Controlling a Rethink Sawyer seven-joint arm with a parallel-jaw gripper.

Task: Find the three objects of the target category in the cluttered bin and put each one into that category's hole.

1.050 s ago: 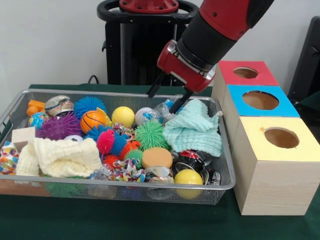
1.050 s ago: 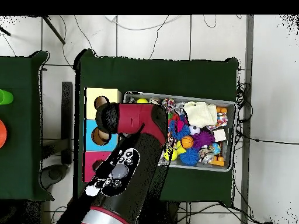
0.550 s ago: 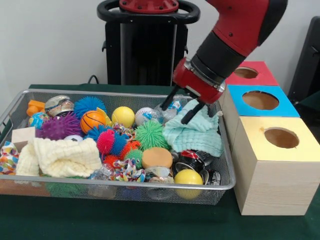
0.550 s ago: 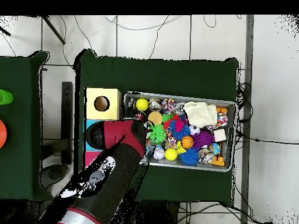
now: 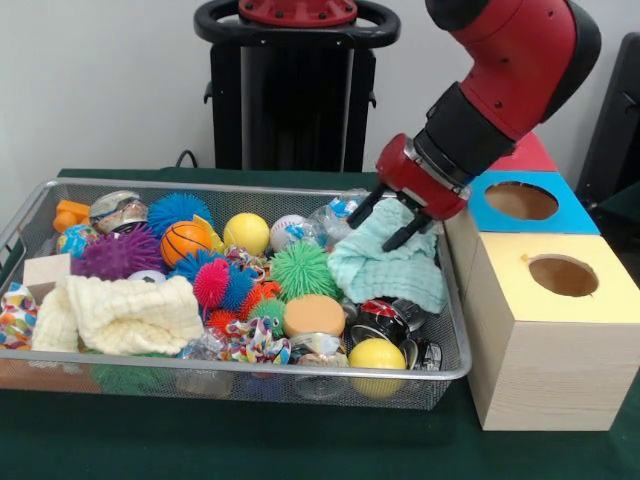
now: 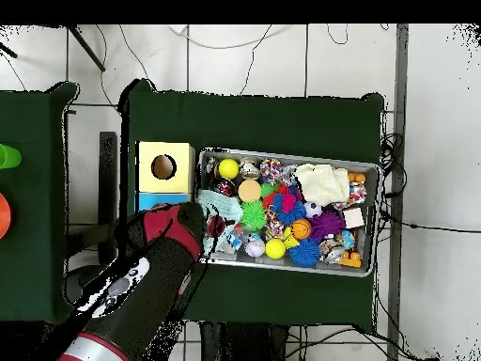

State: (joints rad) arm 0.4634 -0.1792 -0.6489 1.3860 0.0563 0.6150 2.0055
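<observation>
A wire mesh bin (image 5: 240, 372) holds a jumble of toys: spiky balls in green (image 5: 300, 268), purple (image 5: 118, 252) and blue (image 5: 178, 208), a yellow ball (image 5: 246, 232), a small basketball (image 5: 185, 240), a baseball (image 5: 286, 228), a cream cloth (image 5: 130, 312) and a mint cloth (image 5: 388, 265). My gripper (image 5: 371, 234) hangs open and empty just over the mint cloth at the bin's right end. Beside the bin stand three boxes with holes: yellow (image 5: 562, 276), blue (image 5: 520, 200) and red (image 5: 530, 155). In the overhead view my arm (image 6: 155, 258) covers the red box and part of the blue one (image 6: 158, 200).
A round tan lid (image 5: 313, 315), another yellow ball (image 5: 376, 354) and shiny dark items (image 5: 385, 320) lie near the bin's front right. A wooden block (image 5: 45, 272) and orange pieces (image 5: 70, 212) sit at its left end. The black pedestal (image 5: 295, 90) rises behind.
My gripper has swung rightward in the front view, from the bin's back rim to above the mint cloth near the boxes, staying open. The toys have not shifted.
</observation>
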